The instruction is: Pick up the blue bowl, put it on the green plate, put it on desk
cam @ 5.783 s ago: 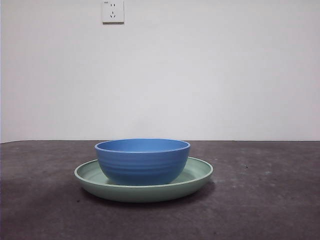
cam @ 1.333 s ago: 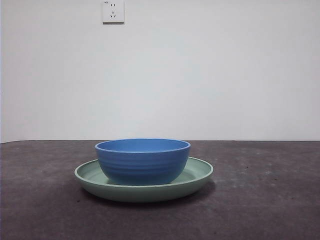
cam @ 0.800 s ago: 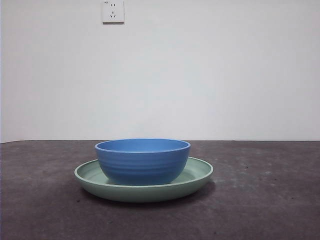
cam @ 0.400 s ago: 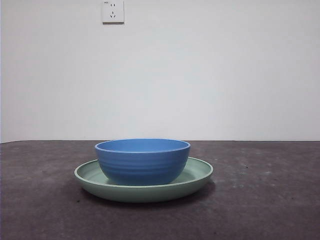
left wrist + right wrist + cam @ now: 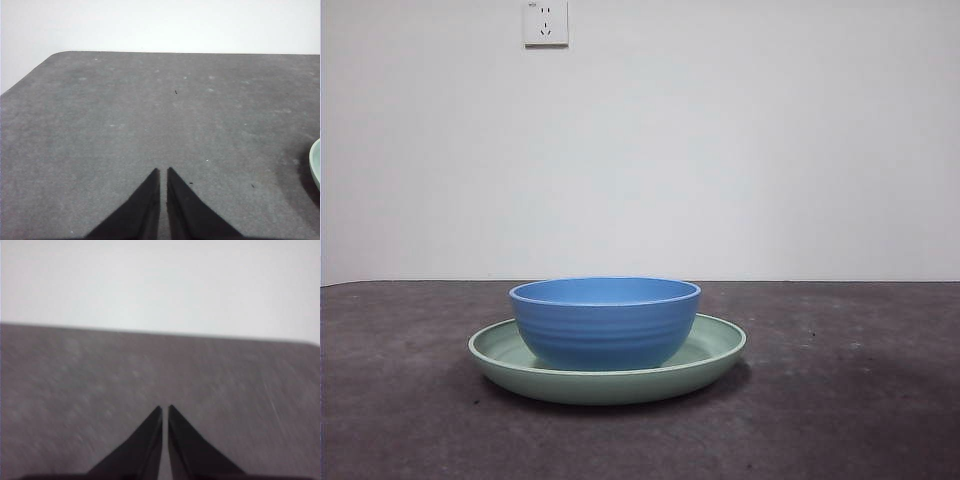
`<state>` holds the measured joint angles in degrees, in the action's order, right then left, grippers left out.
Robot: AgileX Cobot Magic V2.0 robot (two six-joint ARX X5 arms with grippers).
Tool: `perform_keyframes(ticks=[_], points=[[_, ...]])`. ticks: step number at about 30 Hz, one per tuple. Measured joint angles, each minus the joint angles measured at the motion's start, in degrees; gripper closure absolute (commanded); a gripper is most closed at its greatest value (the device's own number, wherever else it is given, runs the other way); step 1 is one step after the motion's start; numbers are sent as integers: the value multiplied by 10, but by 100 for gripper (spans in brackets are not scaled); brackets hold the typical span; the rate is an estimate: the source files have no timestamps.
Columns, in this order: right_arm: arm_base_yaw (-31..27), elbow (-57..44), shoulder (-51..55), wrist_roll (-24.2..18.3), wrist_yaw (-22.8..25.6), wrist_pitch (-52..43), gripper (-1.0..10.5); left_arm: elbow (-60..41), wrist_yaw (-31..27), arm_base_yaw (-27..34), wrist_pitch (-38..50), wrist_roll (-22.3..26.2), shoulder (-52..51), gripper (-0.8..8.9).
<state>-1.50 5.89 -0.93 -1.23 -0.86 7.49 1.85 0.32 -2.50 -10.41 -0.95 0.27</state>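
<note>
My left gripper (image 5: 163, 172) hovers over the bare desk (image 5: 150, 115), jaws pressed together, pinching nothing. The blue bowl (image 5: 605, 322) sits upright in the green plate (image 5: 712, 351). My right gripper (image 5: 165, 410) is likewise closed and holds nothing.

— Where's the bowl (image 5: 605, 322) from my end?
— I see it sitting inside the plate (image 5: 715, 352), on the desk (image 5: 850, 400). A wall socket (image 5: 545, 22) is behind, up and to their left.
</note>
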Motion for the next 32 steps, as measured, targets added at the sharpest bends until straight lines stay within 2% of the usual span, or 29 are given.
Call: perform_keyframes(ticks=[7, 9, 32], points=[[-1, -49, 6, 0, 7, 1, 931, 0, 0, 0, 0, 0, 0, 789], [-1, -50, 6, -1, 7, 22, 931, 0, 0, 0, 0, 0, 0, 789], [-1, -50, 6, -1, 7, 20, 931, 0, 0, 0, 0, 0, 0, 789]])
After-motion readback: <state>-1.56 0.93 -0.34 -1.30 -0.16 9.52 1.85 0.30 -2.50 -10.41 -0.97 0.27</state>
